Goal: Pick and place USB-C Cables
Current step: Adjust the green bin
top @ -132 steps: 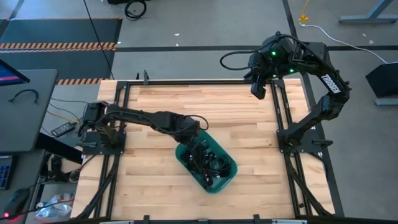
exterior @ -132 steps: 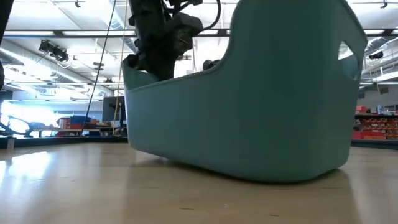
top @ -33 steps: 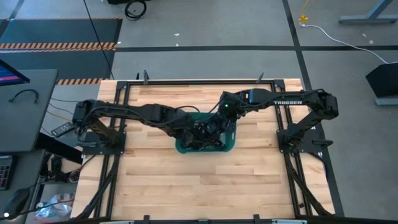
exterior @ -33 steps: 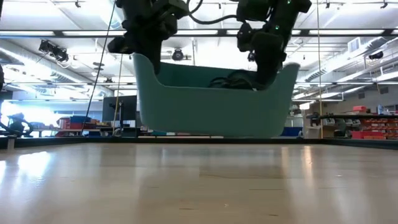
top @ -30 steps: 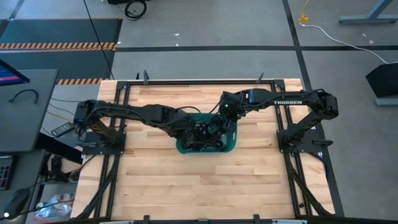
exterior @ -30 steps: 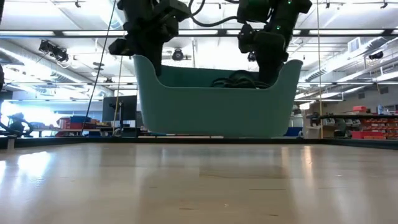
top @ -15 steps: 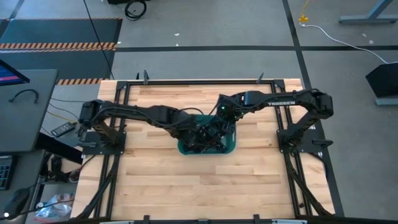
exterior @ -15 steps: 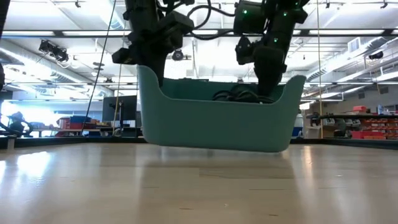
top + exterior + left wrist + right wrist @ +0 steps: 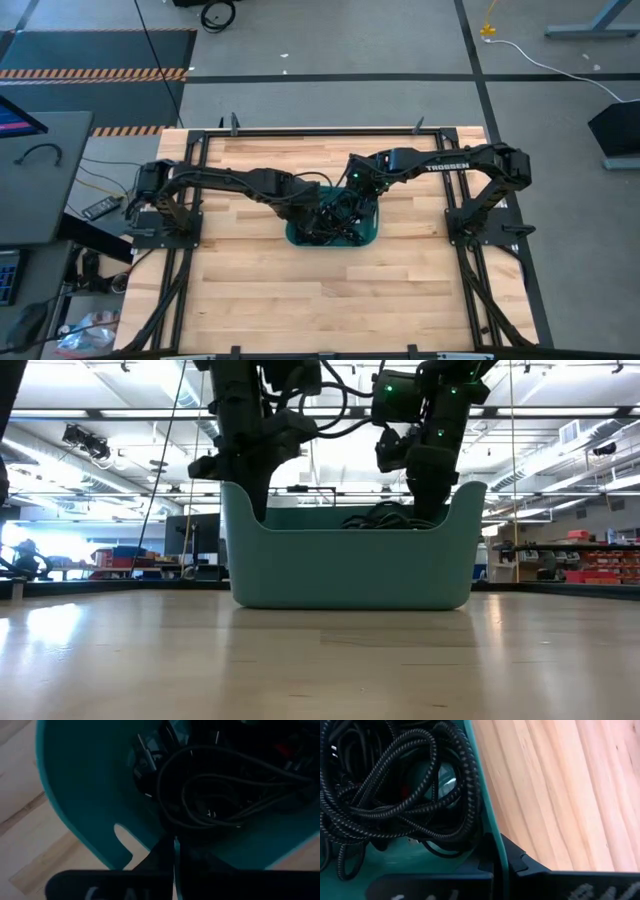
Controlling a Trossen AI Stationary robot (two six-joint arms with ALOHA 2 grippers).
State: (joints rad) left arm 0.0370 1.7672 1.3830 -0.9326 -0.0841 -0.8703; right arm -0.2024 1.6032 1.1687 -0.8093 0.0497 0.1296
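The teal tub (image 9: 333, 238) stands at the middle of the table, its bottom down on the wood in the low view (image 9: 350, 565). Inside lies a tangle of black USB-C cables (image 9: 335, 212), also seen in both wrist views (image 9: 215, 795) (image 9: 395, 785). My left gripper (image 9: 303, 213) is shut on the tub's left end wall and my right gripper (image 9: 363, 196) on its back long wall, both pointing steeply down (image 9: 245, 495) (image 9: 430, 495). My left gripper (image 9: 174, 852) pinches the tub's left end wall at its rim (image 9: 150, 837), next to the handle cutout, one finger inside and one outside. It comes from above. The tub sits level with its bottom on the table. My right gripper (image 9: 502, 862) pinches the rim of the tub's back long wall, one finger inside among the cables and one outside. The fingers point down from above.
Bare wooden tabletop (image 9: 300, 290) lies all around the tub, bounded by the black frame rails (image 9: 190, 250) on the left and right. A grey side desk (image 9: 40, 170) stands off the table's left edge.
Both grippers have gone down together with the tub held between them. The tub, hanging clear of the table a second ago, has sunk and now rests level on the wood. Neither gripper has opened.
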